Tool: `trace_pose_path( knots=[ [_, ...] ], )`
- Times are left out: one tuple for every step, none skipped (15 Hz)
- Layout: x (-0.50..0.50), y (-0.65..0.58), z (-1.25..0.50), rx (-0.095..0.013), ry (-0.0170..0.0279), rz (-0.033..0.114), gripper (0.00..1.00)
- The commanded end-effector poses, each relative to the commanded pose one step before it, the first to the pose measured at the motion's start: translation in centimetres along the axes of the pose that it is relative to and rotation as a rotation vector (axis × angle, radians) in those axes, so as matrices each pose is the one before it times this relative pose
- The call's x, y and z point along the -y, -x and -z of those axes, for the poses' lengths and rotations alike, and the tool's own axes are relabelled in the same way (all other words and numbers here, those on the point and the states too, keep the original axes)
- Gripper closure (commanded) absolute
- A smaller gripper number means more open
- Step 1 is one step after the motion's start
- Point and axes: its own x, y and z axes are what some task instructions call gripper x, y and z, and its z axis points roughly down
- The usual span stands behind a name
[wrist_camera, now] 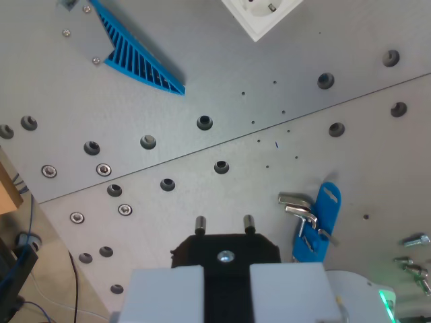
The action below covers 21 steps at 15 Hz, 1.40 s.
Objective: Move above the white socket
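The white socket [261, 15] lies at the top edge of the wrist view, turned at an angle and partly cut off by the frame. My gripper [226, 286] is at the bottom centre, with its two white fingers [165, 293] on either side of a black plug [225, 250]. The plug's two metal pins [200, 224] point up the picture toward the socket. The gripper is shut on the plug. The socket is far from the plug, up and slightly toward the wrist view's right.
The grey metal plate [202, 87] has several holes and screws, and a seam runs across it diagonally. A blue ribbed part [138, 57] lies at top left. A blue tag with metal keys [316, 219] and loose bolts [414, 259] lie at right. The plate's edge and cables [23, 269] are at lower left.
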Motion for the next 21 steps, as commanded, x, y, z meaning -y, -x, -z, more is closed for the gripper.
trace_pose_path(
  knots=[
    [-0.041, -0.043, -0.228, 0.0006, -0.00040, 0.0206, 1.00],
    [-0.017, -0.026, -0.106, -0.0011, 0.00001, 0.0077, 1.00],
    [-0.022, -0.033, -0.134, -0.0011, -0.00016, 0.0094, 1.00],
    [-0.028, -0.041, -0.162, -0.0015, -0.00071, 0.0111, 1.00],
    [-0.034, -0.048, -0.192, -0.0037, -0.00091, 0.0114, 1.00],
    [-0.042, -0.056, -0.222, -0.0044, -0.00109, 0.0119, 1.00],
    [-0.043, -0.051, -0.201, -0.0050, -0.00079, 0.0106, 1.00],
    [-0.053, -0.056, -0.227, -0.0053, -0.00107, 0.0103, 1.00],
    [-0.064, -0.061, -0.259, -0.0042, -0.00089, 0.0108, 1.00],
    [-0.076, -0.064, -0.290, -0.0035, -0.00181, 0.0137, 1.00],
    [-0.089, -0.064, -0.322, -0.0034, -0.00106, 0.0147, 1.00],
    [-0.102, -0.063, -0.353, -0.0035, -0.00070, 0.0124, 1.00],
    [-0.111, -0.063, -0.380, -0.0046, -0.00233, 0.0154, 1.00],
    [-0.117, -0.064, -0.405, -0.0041, -0.00027, 0.0152, 1.00],
    [-0.121, -0.061, -0.429, -0.0015, -0.00041, 0.0193, 1.00],
    [-0.120, -0.060, -0.451, -0.0016, 0.00200, 0.0161, 1.00],
    [-0.115, -0.059, -0.469, -0.0030, 0.00159, 0.0204, 1.00],
    [-0.111, -0.065, -0.482, 0.0010, 0.00221, 0.0213, 1.00],
    [-0.110, -0.074, -0.499, 0.0006, 0.00253, 0.0175, 1.00],
    [-0.110, -0.083, -0.500, 0.0008, 0.00061, 0.0180, 1.00],
    [-0.113, -0.092, -0.500, 0.0049, 0.00070, 0.0188, 1.00]
  ],
)
